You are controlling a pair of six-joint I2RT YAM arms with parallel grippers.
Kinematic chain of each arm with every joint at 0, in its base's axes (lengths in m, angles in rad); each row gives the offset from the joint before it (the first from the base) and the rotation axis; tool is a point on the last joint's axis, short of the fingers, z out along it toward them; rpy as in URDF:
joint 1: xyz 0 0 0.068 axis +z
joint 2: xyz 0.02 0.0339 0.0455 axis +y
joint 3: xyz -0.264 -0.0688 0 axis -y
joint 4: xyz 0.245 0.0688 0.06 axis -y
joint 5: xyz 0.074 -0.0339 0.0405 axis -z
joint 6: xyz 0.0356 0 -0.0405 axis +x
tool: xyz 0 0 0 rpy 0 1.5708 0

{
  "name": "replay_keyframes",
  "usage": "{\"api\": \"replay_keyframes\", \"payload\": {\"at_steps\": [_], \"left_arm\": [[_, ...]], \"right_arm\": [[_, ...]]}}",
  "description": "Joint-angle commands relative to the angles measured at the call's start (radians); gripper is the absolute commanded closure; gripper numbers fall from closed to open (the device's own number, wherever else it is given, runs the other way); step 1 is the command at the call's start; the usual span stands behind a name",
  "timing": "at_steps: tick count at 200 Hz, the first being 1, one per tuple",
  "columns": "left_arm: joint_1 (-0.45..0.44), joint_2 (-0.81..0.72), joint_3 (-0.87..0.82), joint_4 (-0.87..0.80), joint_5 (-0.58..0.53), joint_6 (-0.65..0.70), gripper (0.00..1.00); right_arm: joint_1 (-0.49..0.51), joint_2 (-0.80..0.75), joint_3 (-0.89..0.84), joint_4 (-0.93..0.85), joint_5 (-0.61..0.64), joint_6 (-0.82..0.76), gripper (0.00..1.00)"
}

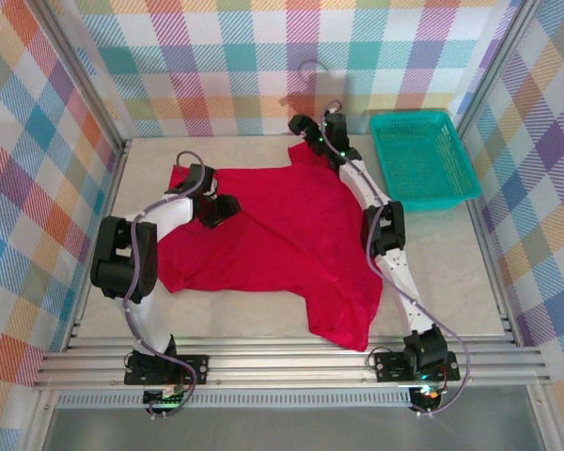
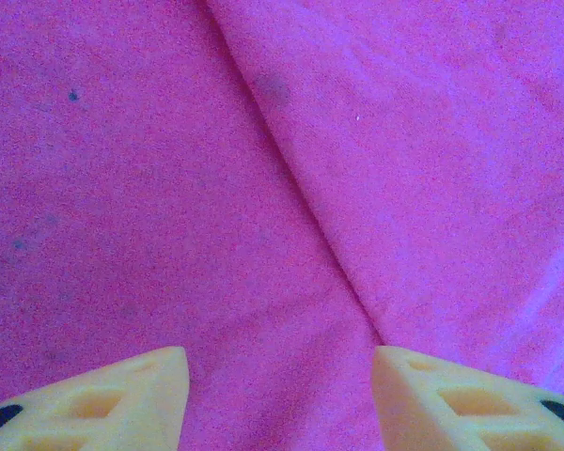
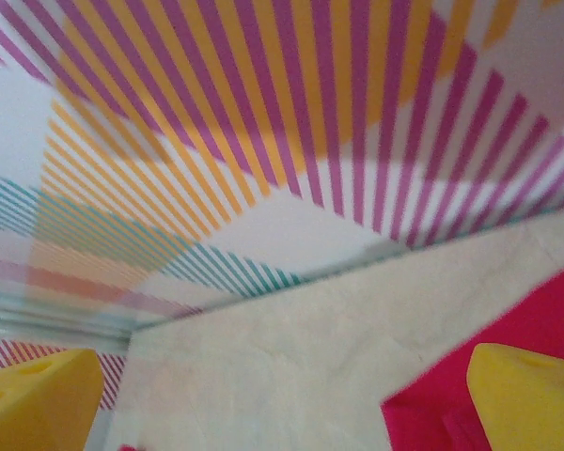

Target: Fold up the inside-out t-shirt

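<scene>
Top external, t-shirt [image 1: 282,244]: bright red, lying spread and wrinkled over the middle of the table [image 1: 451,272]. One lobe reaches toward the near edge, close to the right arm's base. The far edge juts out by the right gripper.
Top external, left gripper [image 1: 216,209]: over the shirt's left part, with the arm bent in from the near-left corner. Jaw gap is too small to read from this view.
Top external, right gripper [image 1: 310,136]: at the shirt's far edge, near the back wall [image 1: 263,56]. The arm is stretched out along the shirt's right side.
Basket [image 1: 423,155]: teal mesh, far right on the table. It sits just beside the right arm's outer end and apart from the shirt.
Left wrist, t-shirt [image 2: 150,188]: close up and reads magenta here. A few dark specks show on the cloth.
Crease [image 2: 301,197]: diagonal fold line running from the top down to near the finger at frame right.
Left wrist, left gripper [image 2: 277,399]: yellow fingers apart, with flat cloth showing in the gap and nothing pinched. Cannot tell if the tips touch the cloth.
Right wrist, right gripper [image 3: 282,404]: yellow fingers spread wide with bare table [image 3: 301,357] between them, gripping nothing.
Right wrist, t-shirt [image 3: 517,310]: red edge in the lower right corner, under the finger on that side. Contact cannot be told.
Right wrist, wall [image 3: 263,113]: striped plaid panel, meeting the table directly.
</scene>
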Motion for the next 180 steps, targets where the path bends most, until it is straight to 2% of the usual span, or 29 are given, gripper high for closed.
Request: {"api": "replay_keyframes", "payload": {"at_steps": [1,29,49,71,103,120,134,180], "left_arm": [[-0.007,-0.073,0.041,-0.071,-0.033,0.035,0.45],[-0.004,-0.165,0.072,-0.184,-0.072,0.076,0.44],[0.013,-0.210,0.031,-0.189,-0.048,0.065,0.43],[0.049,-0.258,-0.058,-0.158,-0.002,0.020,0.42],[0.119,-0.281,-0.152,-0.127,0.038,0.003,0.41],[0.160,-0.248,-0.182,-0.091,0.055,-0.022,0.42],[0.167,-0.202,-0.186,-0.074,0.027,-0.028,0.43],[0.183,0.022,-0.083,-0.044,0.007,-0.046,0.43]], "right_arm": [[0.007,-0.189,-0.047,-0.131,-0.093,-0.145,0.00],[0.011,-0.347,-0.148,-0.396,-0.145,-0.208,0.01],[0.017,-0.475,-0.325,-0.528,-0.148,-0.242,0.00],[0.038,-0.641,-0.591,-0.583,-0.073,-0.331,0.00],[0.042,-0.821,-0.951,-0.514,-0.009,-0.365,0.00],[0.038,-0.836,-1.031,-0.503,0.017,-0.368,0.00],[0.034,-0.827,-1.061,-0.481,0.027,-0.364,0.00],[-0.018,-0.693,-1.015,-0.484,0.063,-0.331,0.00]]}}
